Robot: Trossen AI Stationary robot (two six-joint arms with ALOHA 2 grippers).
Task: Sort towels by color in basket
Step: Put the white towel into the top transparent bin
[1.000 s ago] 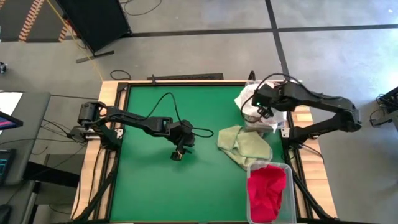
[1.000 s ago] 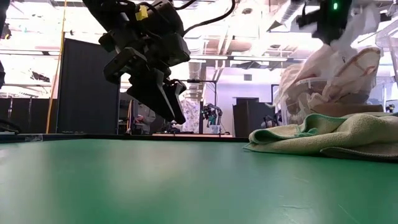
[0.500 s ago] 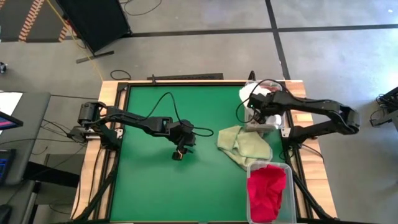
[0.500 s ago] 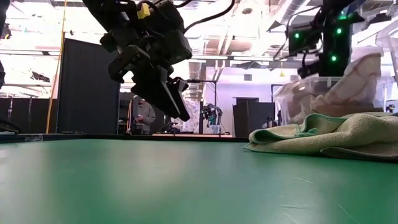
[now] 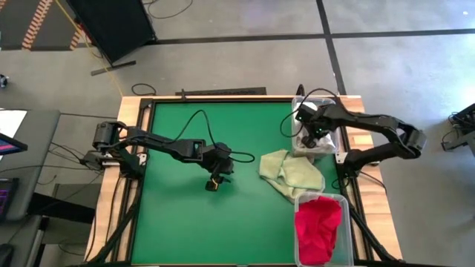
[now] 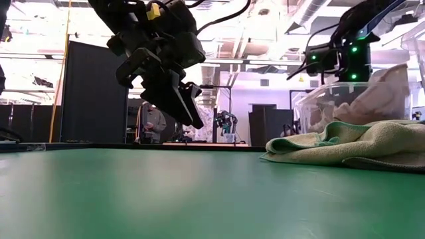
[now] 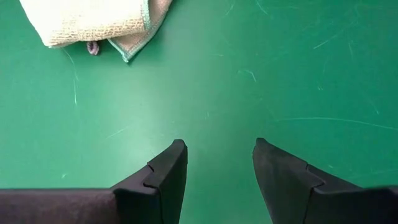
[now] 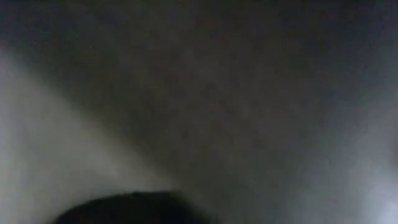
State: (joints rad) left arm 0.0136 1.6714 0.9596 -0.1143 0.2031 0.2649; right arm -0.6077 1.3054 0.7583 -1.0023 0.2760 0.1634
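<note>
A green surface (image 5: 185, 215) framed in pale wood carries the work, with a grey concrete floor around it. On its right half lies a pale green towel (image 5: 291, 172), rumpled and folded over itself, its edge showing a green hem in the left wrist view (image 7: 99, 22). Just beside it, toward the near right corner, a clear bin (image 5: 344, 222) holds a red towel (image 5: 318, 228). At the far right corner a second clear bin (image 6: 315, 106) holds pale towels (image 6: 382, 99), white and tan, heaped against its wall.

The right tool (image 5: 312, 135) reaches down into that far bin, buried among the cloth; its wrist view shows only dark blur, and its fingers are closed tight, though whether they pinch any cloth cannot be told. The left tool (image 5: 214, 182) hangs above the middle of the surface, well apart from the green towel, its dark fingers (image 7: 163, 180) parted with bare green between them and nothing held.
</note>
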